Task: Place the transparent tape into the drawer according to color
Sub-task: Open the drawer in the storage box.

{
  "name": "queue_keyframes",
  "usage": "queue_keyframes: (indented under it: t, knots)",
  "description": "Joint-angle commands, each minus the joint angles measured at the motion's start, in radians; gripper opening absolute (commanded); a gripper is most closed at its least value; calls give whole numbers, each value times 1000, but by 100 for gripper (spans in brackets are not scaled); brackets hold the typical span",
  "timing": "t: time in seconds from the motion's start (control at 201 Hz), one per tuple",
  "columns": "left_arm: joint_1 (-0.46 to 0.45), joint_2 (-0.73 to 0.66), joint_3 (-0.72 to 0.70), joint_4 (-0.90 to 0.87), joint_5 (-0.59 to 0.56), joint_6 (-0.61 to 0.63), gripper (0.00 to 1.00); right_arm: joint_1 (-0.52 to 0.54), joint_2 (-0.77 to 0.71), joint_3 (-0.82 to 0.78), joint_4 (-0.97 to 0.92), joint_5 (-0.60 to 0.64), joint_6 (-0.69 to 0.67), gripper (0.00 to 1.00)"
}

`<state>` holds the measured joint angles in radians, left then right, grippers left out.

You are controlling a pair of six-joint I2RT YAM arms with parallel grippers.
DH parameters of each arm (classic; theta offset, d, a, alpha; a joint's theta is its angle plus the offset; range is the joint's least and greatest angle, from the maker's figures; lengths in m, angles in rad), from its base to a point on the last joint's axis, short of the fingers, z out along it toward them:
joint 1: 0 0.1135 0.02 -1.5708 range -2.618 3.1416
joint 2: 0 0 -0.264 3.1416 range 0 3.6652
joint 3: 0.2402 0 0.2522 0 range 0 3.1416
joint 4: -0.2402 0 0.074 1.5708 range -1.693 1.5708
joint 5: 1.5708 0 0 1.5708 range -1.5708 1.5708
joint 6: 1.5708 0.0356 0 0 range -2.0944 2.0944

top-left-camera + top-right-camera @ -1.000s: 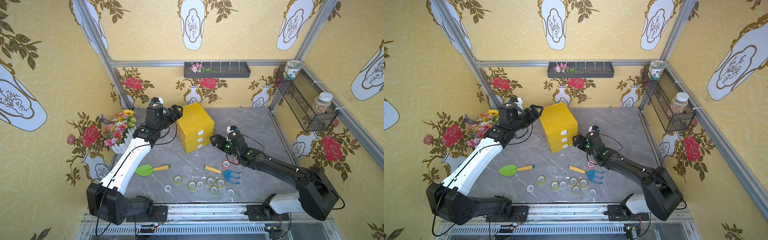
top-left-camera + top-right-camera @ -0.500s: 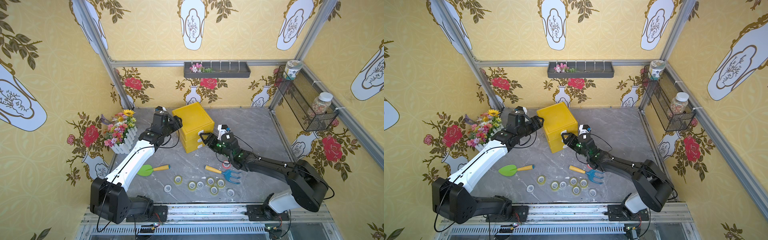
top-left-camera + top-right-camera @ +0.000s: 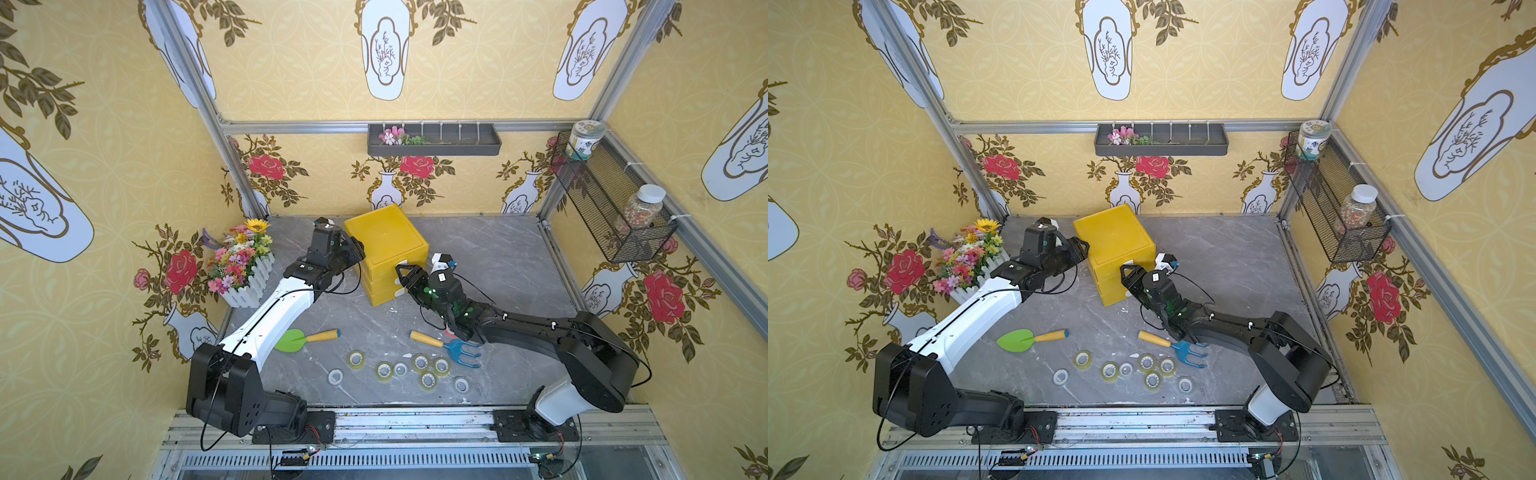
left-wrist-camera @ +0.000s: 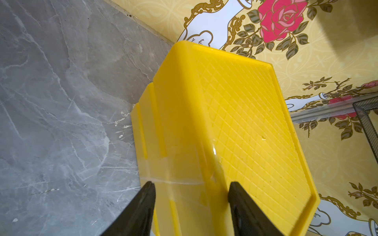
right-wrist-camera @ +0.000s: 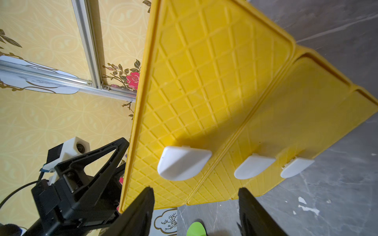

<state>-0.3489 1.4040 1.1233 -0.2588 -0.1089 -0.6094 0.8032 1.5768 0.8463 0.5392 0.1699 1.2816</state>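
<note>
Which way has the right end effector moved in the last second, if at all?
Yes. Judged against the blue rake, which stays put, the right end effector has moved away from it to the front of the yellow drawer unit.

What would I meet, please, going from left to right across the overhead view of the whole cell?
Flower box → green toy shovel → yellow drawer cabinet → black wire basket. Left out, as they overlap the cabinet sideways: the transparent tape rolls and the blue toy rake.
</note>
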Motion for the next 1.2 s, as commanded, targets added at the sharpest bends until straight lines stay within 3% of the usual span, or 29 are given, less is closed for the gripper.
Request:
queue_keyframes:
  t: [0.0, 0.349, 0.612, 0.876, 1.195]
  knots:
    - [0, 10, -8, 7, 17, 11, 62, -3, 23, 13, 118, 31, 23, 66]
    - [1, 18, -17, 13, 44, 11, 60, -31, 77, 7, 221, 50, 28, 59]
    - [8, 28, -19, 15, 63, 14, 59, -72, 145, 51, 280, -30, 21, 57]
    - [16, 29, -21, 12, 61, 14, 60, -95, 172, 55, 308, -71, 16, 43]
    - [22, 46, -20, 12, 74, 12, 63, -111, 188, 22, 372, -100, 23, 38]
